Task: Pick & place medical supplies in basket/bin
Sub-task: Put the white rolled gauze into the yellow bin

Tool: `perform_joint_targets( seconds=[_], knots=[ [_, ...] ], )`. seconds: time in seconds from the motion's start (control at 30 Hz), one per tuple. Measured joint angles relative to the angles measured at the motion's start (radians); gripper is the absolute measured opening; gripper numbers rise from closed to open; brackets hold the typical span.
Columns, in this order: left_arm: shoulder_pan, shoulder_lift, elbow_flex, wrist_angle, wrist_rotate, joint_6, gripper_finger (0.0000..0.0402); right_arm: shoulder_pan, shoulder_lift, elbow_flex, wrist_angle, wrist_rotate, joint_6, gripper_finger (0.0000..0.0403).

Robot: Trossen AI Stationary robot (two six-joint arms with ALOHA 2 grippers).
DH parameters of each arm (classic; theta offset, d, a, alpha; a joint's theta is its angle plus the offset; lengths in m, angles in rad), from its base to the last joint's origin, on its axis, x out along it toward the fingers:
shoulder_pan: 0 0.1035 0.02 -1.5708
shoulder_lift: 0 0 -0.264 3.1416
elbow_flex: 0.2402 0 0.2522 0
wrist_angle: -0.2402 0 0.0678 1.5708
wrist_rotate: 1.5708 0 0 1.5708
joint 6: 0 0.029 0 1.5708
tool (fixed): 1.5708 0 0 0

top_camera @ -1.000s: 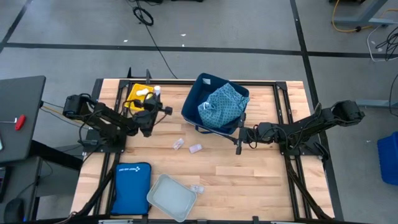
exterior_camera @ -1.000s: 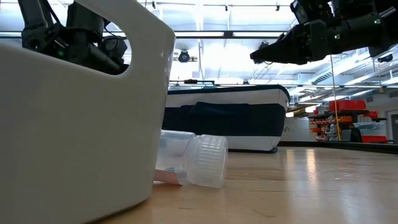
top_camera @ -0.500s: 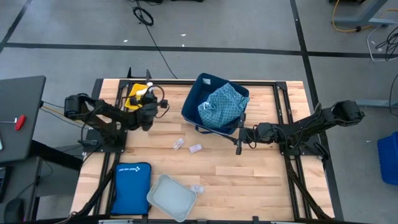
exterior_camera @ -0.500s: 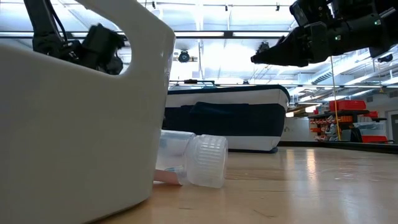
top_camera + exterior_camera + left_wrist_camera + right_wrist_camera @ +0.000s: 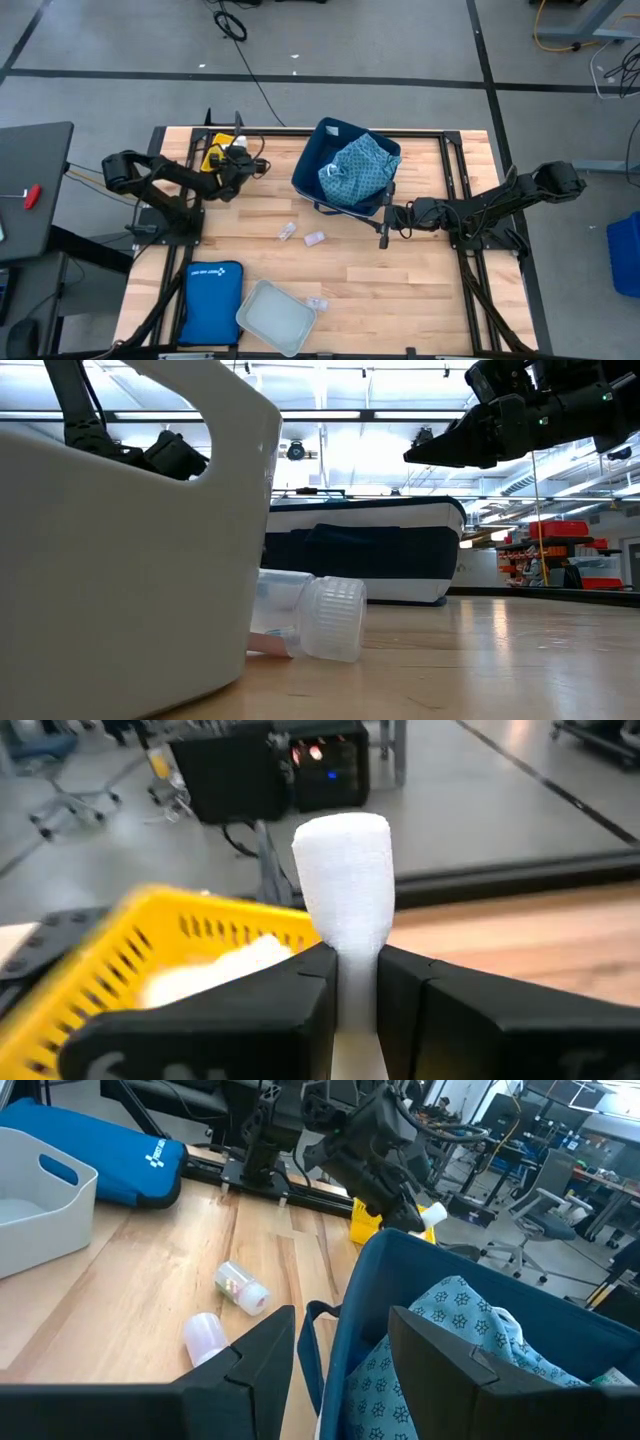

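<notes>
Now, left gripper (image 5: 352, 982): a white tube (image 5: 345, 880) is clamped upright between narrow jaws, so it can be dropped.
Yellow bin (image 5: 190, 935): just beyond those jaws.
Right gripper (image 5: 384, 225): jaws parted, nothing held, beside navy bin (image 5: 330, 150).

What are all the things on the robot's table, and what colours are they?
navy bin: one, dark blue, far middle of the table.
teal patterned cloth: one, teal, lying in the navy bin.
yellow bin: one, yellow, far left corner.
vials: three loose; two mid-table, one beside the tray; whitish or clear.
grey tray: one, pale grey, near edge.
blue zip pouch: one, blue, near left.
white tube: one, white, held in the left gripper.
left gripper: shut on the white tube, at the yellow bin.
right gripper: open, beside the navy bin.
</notes>
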Motion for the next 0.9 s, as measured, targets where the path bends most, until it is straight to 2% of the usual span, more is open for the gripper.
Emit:
perform_joint_targets(
  seconds=[0.23, 0.5, 0.67, 0.77, 0.9],
  knots=[
    [0.023, -0.029, 0.0, -0.072, 0.029, -0.011, 0.0043, 0.0, 0.0, 0.0, 0.0, 0.0, 0.0, 0.0172],
    [0.022, -0.158, 0.0, -0.11, 0.015, 0.036, 0.0043, 0.0, 0.0, 0.0, 0.0, 0.013, -0.008, 0.0172],
    [0.029, -0.239, 0.0, -0.262, -0.037, 0.034, 0.0043, 0.0, 0.0, 0.0, 0.0, 0.014, -0.008, 0.0172],
    [0.051, -0.277, 0.0, -0.366, -0.031, -0.015, 0.0043, 0.0, 0.0, 0.0, 0.0, 0.018, -0.008, 0.0172],
    [0.07, -0.296, 0.0, -0.425, -0.002, -0.048, 0.0043, 0.0, 0.0, 0.0, 0.0, 0.018, -0.008, 0.0172]
  ],
)
